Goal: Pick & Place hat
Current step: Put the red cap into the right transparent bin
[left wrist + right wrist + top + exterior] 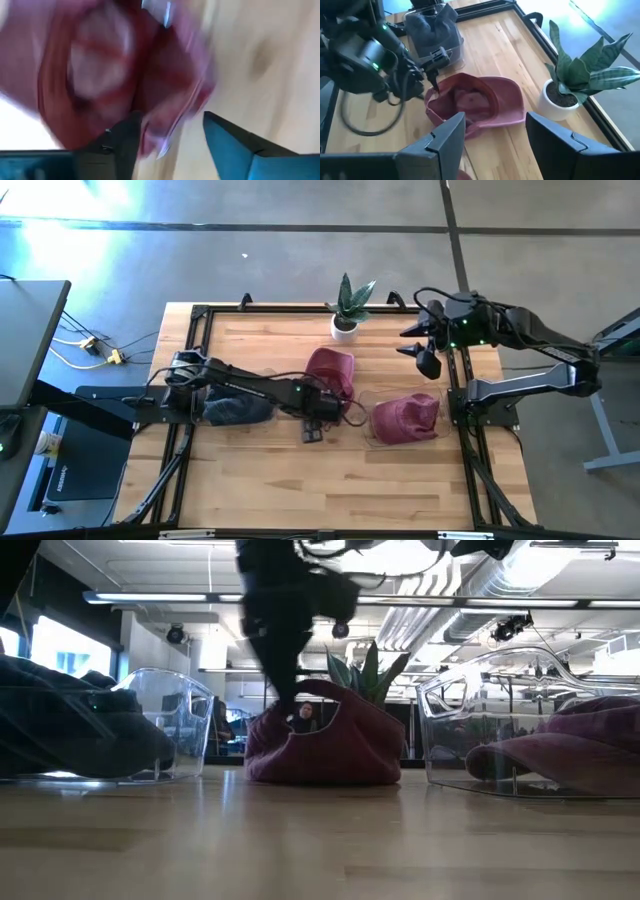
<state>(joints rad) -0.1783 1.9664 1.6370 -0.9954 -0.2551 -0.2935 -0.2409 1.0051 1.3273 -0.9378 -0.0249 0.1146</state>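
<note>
Progress: as I read it, one maroon hat (408, 420) fills its clear holder (372, 438); red hat (331, 372) lies mid-bench, unplaced.
Left hand (318, 406): at its six o'clock rim, fingers parted, releasing.
Right hand (425, 346): open, empty, two o'clock.

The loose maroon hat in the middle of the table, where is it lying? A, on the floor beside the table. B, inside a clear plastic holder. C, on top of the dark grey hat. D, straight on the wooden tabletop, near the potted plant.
D: the maroon hat lies on the bare wooden tabletop, just in front of the potted plant, with the left pincer at its edge.
</note>
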